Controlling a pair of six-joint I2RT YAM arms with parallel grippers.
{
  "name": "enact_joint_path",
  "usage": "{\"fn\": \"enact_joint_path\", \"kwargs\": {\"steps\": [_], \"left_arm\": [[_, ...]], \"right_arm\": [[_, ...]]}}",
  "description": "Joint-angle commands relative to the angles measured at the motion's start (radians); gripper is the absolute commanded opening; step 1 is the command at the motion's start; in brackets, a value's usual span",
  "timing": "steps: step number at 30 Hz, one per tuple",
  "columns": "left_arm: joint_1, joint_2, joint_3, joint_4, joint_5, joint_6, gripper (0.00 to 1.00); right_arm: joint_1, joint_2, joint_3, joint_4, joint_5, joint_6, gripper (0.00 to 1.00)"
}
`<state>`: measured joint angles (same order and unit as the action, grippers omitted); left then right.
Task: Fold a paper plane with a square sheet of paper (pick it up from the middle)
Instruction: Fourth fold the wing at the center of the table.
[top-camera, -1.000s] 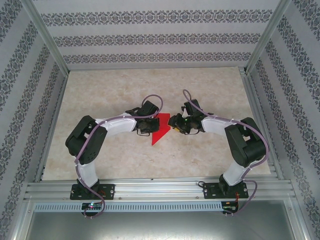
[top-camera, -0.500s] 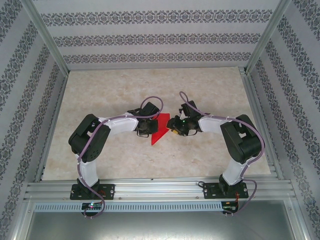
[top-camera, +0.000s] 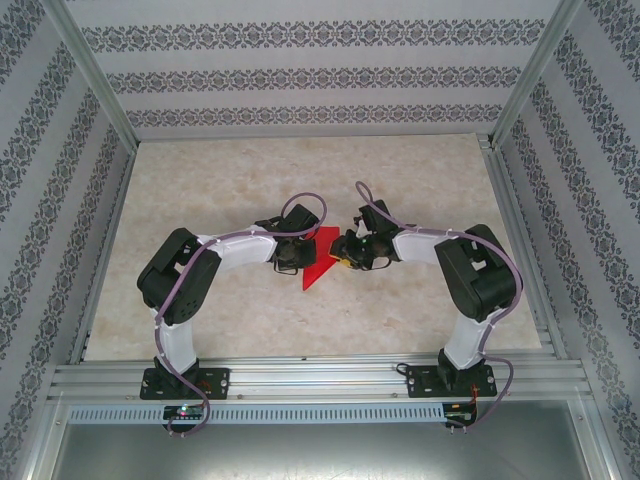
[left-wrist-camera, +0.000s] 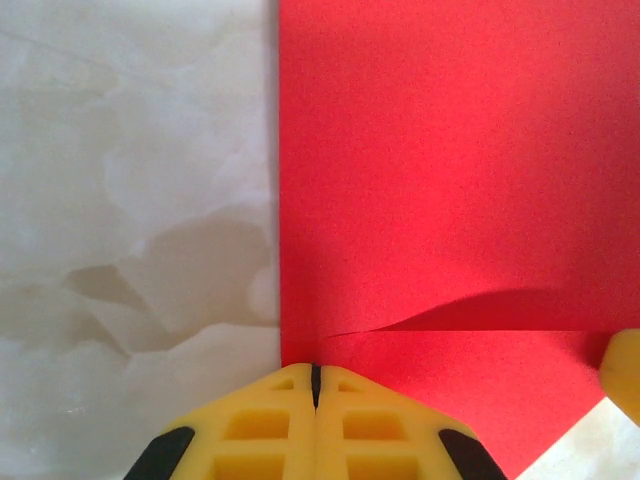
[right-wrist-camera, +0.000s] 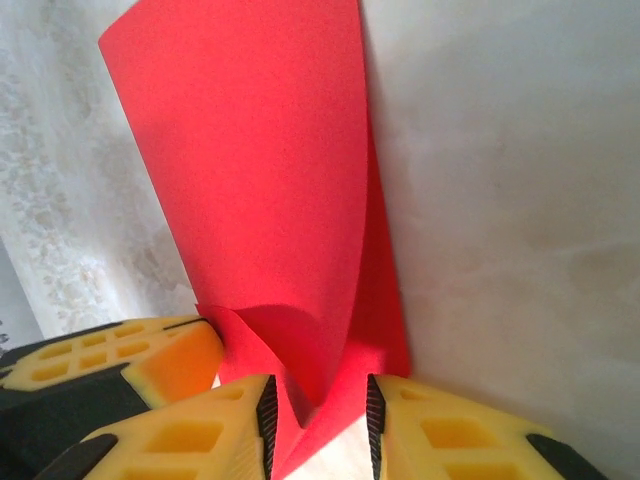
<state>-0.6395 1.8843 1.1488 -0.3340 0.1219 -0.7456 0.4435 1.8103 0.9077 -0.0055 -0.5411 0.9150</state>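
Right gripper (right-wrist-camera: 320, 400) has edged inward, jaws part-open astride a raised flap of the red paper sheet (right-wrist-camera: 260, 200) on the counter (top-camera: 250, 170). Left gripper (left-wrist-camera: 315, 372) clenched, tips at its edge. Risk: an off-line pinch skews the crease or drags the sheet free.

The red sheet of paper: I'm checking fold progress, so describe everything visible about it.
The sheet of paper is thin, matte, bright red and unmarked, already folded into a pointed shape whose tip aims toward the near edge. It lies on the marble-look table between the tools. The shut left tool sits at its corner beside a slightly lifted crease; one flap curls upward between the parted fingers of the right tool.
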Motion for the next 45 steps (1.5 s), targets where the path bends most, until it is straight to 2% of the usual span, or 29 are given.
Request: {"fn": "enact_joint_path", "kwargs": {"steps": [1,5,7,10,14,17,21,26,29,34,39,45], "left_arm": [[-0.008,0.019,-0.004,-0.06,-0.014,-0.005,0.0],[-0.008,-0.015,0.002,-0.066,-0.006,0.003,0.0],[-0.008,-0.043,0.006,-0.071,0.014,0.002,0.0],[-0.008,-0.094,0.013,-0.087,0.023,0.003,0.05],[-0.008,-0.165,-0.01,-0.085,0.026,0.008,0.19],[-0.01,-0.217,-0.049,-0.054,0.038,0.014,0.35],[-0.026,-0.308,-0.132,0.039,0.066,0.056,0.5],[-0.04,-0.411,-0.23,0.149,0.081,0.11,0.64],[-0.052,-0.452,-0.27,0.188,0.058,0.155,0.67],[-0.052,-0.493,-0.315,0.232,0.027,0.209,0.73],[-0.058,-0.482,-0.365,0.304,0.017,0.299,0.79],[-0.063,-0.489,-0.458,0.45,-0.056,0.441,0.8]], "right_arm": [[0.012,0.026,0.03,0.024,-0.044,0.022,0.3],[0.011,0.039,0.039,0.026,-0.062,0.035,0.27],[0.009,0.041,0.041,0.017,-0.061,0.043,0.22],[0.005,0.027,0.031,0.012,-0.052,0.062,0.14],[0.006,-0.005,0.011,0.005,-0.036,0.085,0.05],[0.012,-0.051,-0.017,-0.004,-0.008,0.109,0.0],[0.03,-0.151,-0.09,0.0,0.081,0.175,0.0],[0.071,-0.273,-0.152,-0.015,0.215,0.278,0.0],[0.098,-0.302,-0.14,-0.028,0.266,0.311,0.0],[0.112,-0.261,-0.057,-0.053,0.261,0.317,0.0],[0.132,-0.209,-0.011,-0.045,0.254,0.394,0.0],[0.154,-0.162,0.06,-0.105,0.275,0.445,0.0]]}}
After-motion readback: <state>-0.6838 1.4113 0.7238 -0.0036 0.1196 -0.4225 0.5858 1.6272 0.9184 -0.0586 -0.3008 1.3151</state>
